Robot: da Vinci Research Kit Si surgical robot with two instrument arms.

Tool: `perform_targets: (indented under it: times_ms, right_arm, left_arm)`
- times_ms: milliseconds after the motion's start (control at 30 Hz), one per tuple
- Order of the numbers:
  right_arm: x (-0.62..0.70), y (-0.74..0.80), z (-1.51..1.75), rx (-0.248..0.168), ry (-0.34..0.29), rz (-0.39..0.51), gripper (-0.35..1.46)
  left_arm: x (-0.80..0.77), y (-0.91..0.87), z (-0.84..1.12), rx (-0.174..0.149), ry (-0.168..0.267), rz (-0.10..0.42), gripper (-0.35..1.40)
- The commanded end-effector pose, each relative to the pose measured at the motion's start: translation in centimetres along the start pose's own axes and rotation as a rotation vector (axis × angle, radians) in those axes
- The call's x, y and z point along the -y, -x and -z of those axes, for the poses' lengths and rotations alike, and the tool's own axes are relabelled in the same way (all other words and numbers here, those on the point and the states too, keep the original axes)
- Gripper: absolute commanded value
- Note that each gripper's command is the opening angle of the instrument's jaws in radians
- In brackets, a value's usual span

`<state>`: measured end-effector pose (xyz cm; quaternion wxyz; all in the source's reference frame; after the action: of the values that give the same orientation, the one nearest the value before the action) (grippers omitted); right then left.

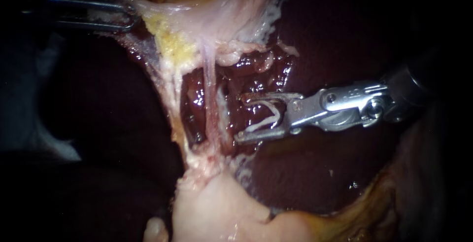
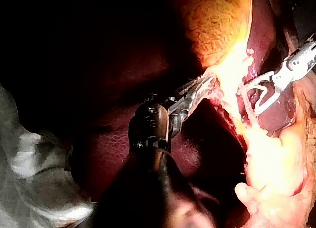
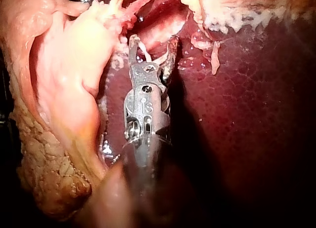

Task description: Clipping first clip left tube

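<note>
The right instrument, a metal shaft with two slender jaws, carries a bent white clip. Its jaws stand wide apart and both touch the clip. Just ahead of the tips a thin pale pink tube runs upright over wet dark red tissue, not yet between the jaws. A whitish strand lies beyond it. The left instrument is clamped on a pale membrane above. The dark maroon liver lies around all this.

The letters "IS" can be read on the right instrument in the right wrist view; it bears small marks, illegible, at 3 o'clock in the endoscope view.
</note>
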<state>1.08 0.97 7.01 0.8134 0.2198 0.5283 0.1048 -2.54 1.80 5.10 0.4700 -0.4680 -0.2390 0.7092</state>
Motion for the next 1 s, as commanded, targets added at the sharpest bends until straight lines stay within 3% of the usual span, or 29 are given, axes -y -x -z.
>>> perform_targets:
  times_ms: [33, 600, 800, 1000]
  right_arm:
    - [0.04, -0.05, 0.02, -0.002, -0.006, -0.009, 0.50]
    - [0.50, -0.66, 0.17, -0.035, -0.103, -0.066, 0.48]
    - [0.57, -0.76, 0.05, -0.057, -0.135, -0.080, 0.48]
    - [0.54, -0.81, -0.12, -0.066, -0.132, -0.084, 0.49]
  left_arm:
    - [0.00, 0.00, 0.00, 0.000, 0.000, 0.000, -0.35]
    - [0.01, 0.00, -0.01, 0.000, 0.000, -0.001, -0.35]
    - [0.02, 0.01, -0.01, 0.000, 0.000, -0.001, -0.35]
    - [0.02, 0.01, -0.01, 0.000, 0.000, -0.001, -0.35]
